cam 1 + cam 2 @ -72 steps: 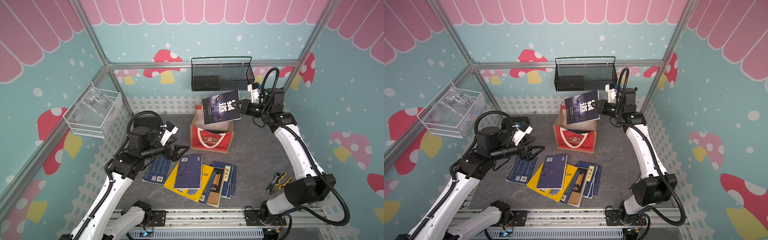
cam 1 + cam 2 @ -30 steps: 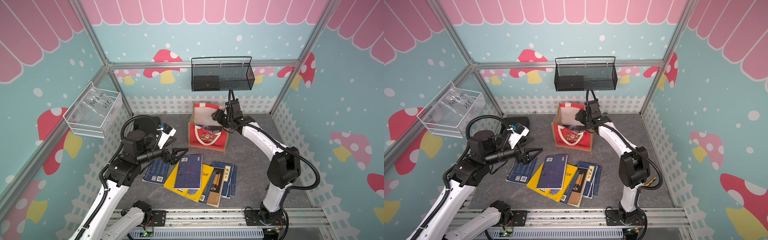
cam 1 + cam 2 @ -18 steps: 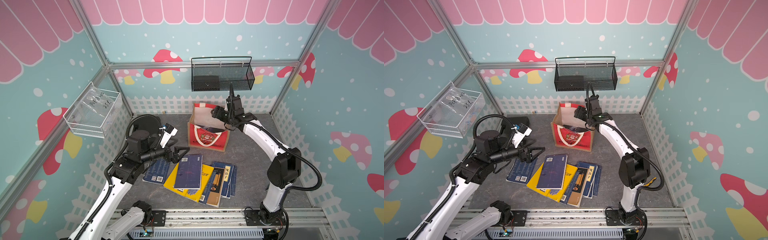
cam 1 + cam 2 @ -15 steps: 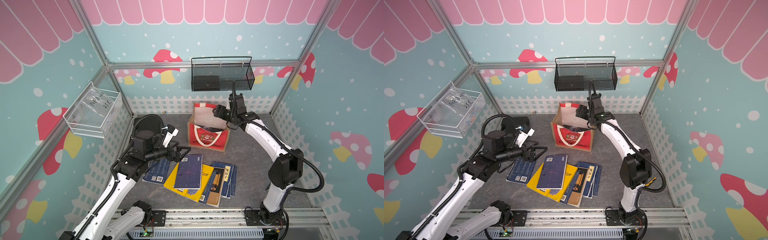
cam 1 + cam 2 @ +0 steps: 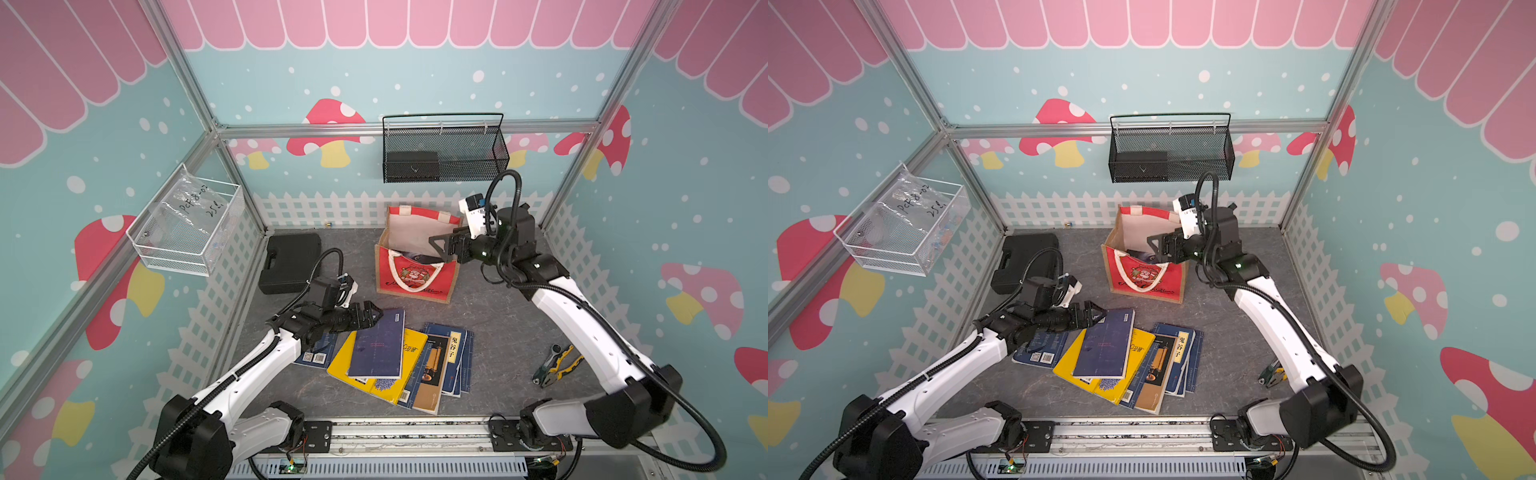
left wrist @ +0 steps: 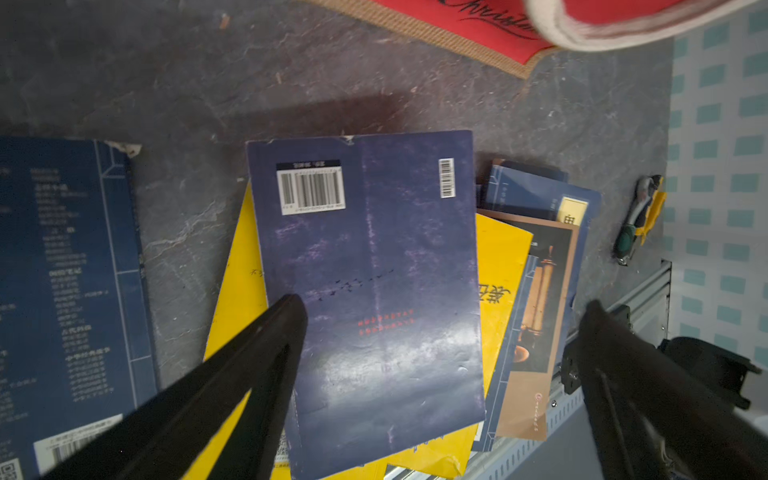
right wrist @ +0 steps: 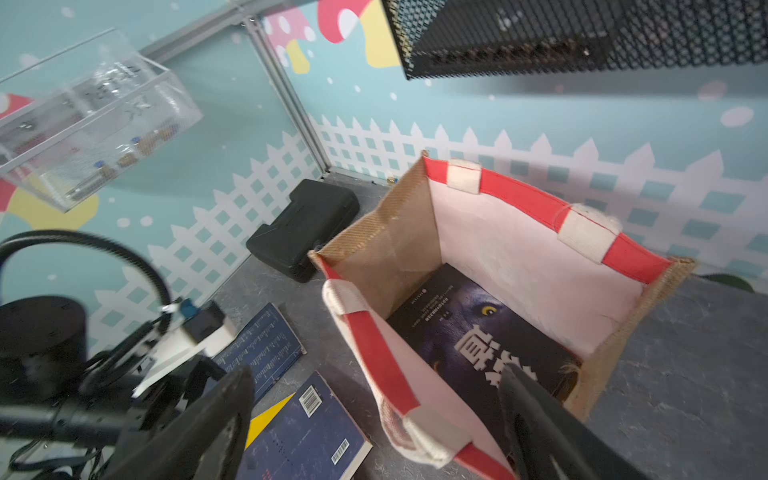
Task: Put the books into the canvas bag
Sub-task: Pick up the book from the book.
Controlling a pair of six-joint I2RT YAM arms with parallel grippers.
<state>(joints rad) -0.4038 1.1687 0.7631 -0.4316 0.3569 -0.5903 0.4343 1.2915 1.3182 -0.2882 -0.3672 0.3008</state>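
One book lies inside the canvas bag; at least six more books overlap on the surface. My right pincer hovers open at the bag's rim, my left pincer spread empty above the pile.

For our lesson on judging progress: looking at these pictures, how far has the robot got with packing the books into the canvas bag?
Done: one dark book lies inside the canvas bag. In hand: nothing; the right gripper is open over the bag, the left gripper open over the top dark-blue book. Left: that book and the rest of the pile on the table.
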